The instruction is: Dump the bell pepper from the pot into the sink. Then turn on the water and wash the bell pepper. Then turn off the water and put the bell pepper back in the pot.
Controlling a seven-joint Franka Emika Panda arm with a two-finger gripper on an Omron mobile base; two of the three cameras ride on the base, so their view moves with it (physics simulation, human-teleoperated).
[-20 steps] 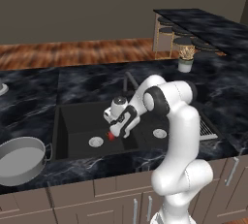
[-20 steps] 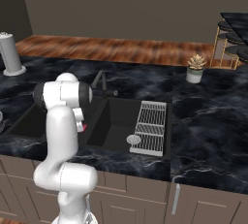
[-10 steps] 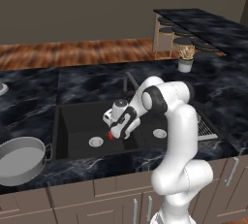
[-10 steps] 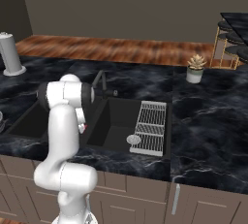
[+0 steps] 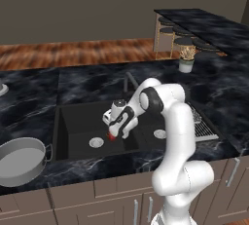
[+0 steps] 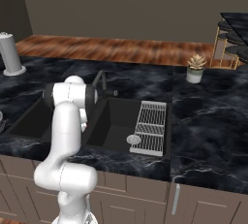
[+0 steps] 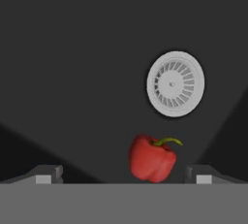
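Here the two-finger gripper is hanging with its jaws spread wide over the small bright red bell pepper lying on the matte black sink floor beside the round silver drain, so it is needing to shift toward the pepper before pinching.

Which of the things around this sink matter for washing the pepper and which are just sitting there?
For the job:
bell pepper
sink
pot
faucet
claw, open over the pepper

Just sitting there:
drying rack
potted plant
grey canister
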